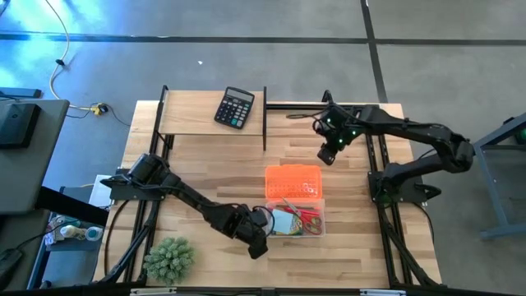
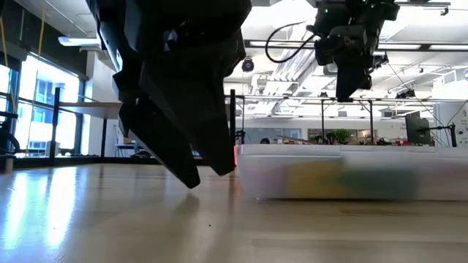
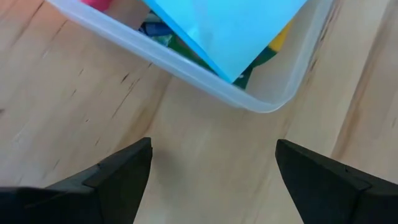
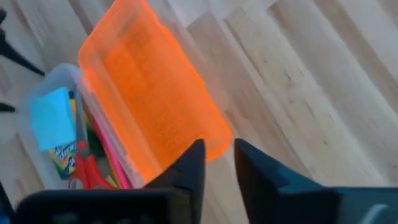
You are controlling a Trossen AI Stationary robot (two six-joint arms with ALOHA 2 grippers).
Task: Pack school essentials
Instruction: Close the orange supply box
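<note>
Left tool (image 1: pixel 256 240) sits low over the counter (image 1: pixel 214 164) just beside the near-left corner of the clear plastic box (image 1: pixel 322 220), fingers (image 3: pixel 118 177) spread wide, nothing between them. Pale blue note pad (image 3: pixel 230 28) lies inside the box on top of the yellow crayon box (image 4: pixel 62 154), with the red-handled scissors (image 4: pixel 90 174) next to them. Orange lid (image 1: pixel 293 181) is flipped open on the far side. Right tool (image 1: pixel 329 154) hangs above the counter past the lid, fingers almost together, empty. Black calculator (image 1: pixel 234 107) on the rear shelf (image 1: pixel 193 119), spiky green plant (image 1: pixel 169 259) at the near-left corner.
</note>
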